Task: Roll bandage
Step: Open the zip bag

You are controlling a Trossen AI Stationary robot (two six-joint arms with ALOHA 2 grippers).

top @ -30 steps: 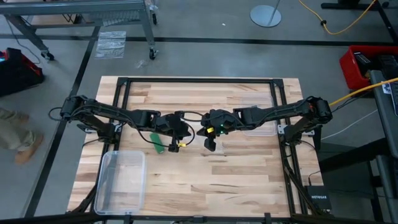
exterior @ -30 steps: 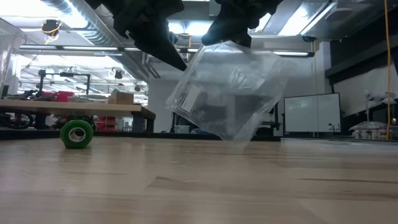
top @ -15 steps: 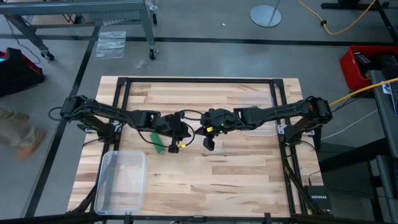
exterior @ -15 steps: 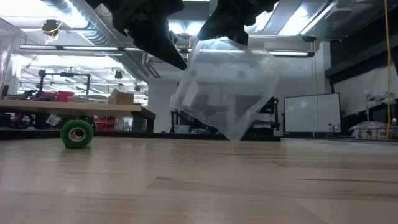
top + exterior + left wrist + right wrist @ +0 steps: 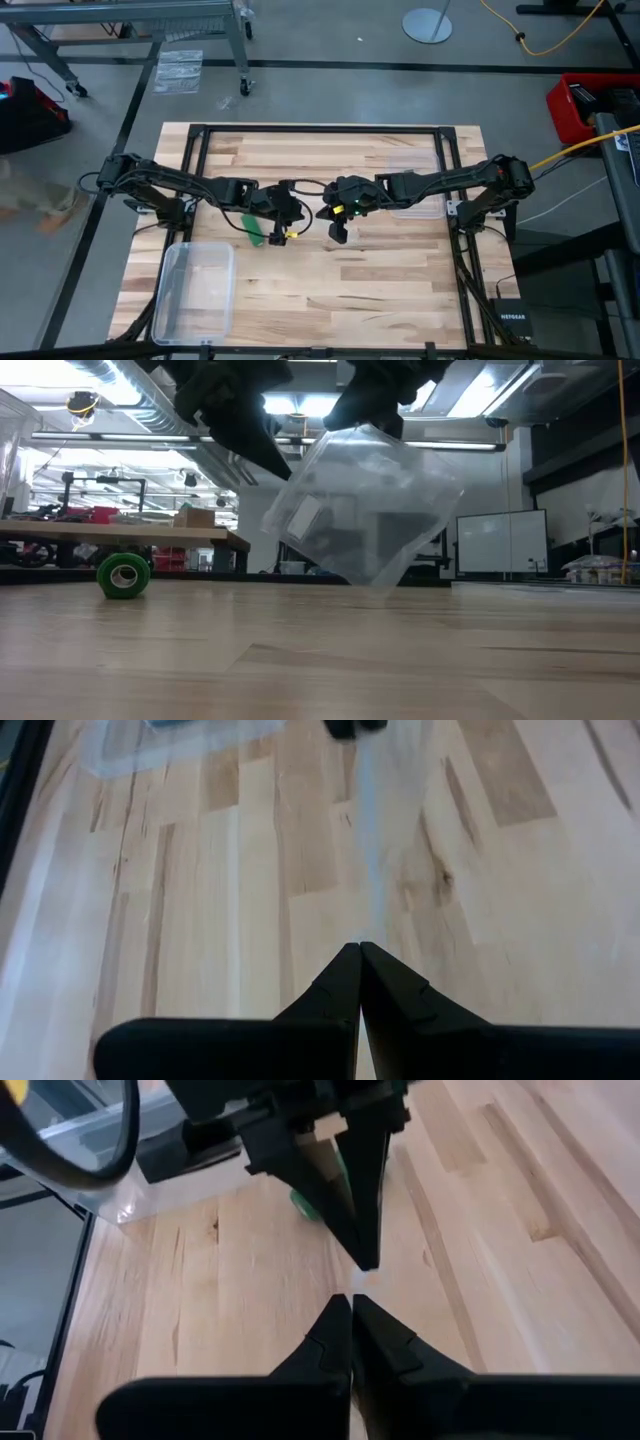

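The green bandage is a small roll [image 5: 123, 575] that rests on its round side on the table, left of both grippers; it also shows in the high view [image 5: 252, 228] and the right wrist view [image 5: 303, 1206]. No gripper touches it. A crinkly clear plastic bag [image 5: 365, 510] hangs between my two grippers above the table's middle. My left gripper [image 5: 291, 222] is shut on the bag's left upper edge. My right gripper [image 5: 337, 225] is shut on the bag's top. The two grippers' tips nearly meet, facing each other. My left gripper pinches the bag's upper left edge [image 5: 290, 472] between its two fingers, slanting down from the table's left side. In the left wrist view a thin clear film [image 5: 368, 870] runs on from the shut fingertips. The bag is clear of the table. My right gripper pinches the bag's top edge [image 5: 362, 430] between its two shut fingers, coming from above and the table's right side. The bag hangs tilted below the fingers, its lower corner [image 5: 378, 586] clear of the table. One layer or several, I cannot tell.
A clear plastic box [image 5: 195, 290] stands at the table's near left corner. A flat clear plastic piece [image 5: 415, 205] lies to the right, under the right arm. Bare wood lies between the grippers and the near edge.
The bag has rocked between the grippers: its lower end swung up a little and came back down, staying clear of the table. My left gripper has shifted slightly toward the table's left. Both stay shut. The green roll has kept still.
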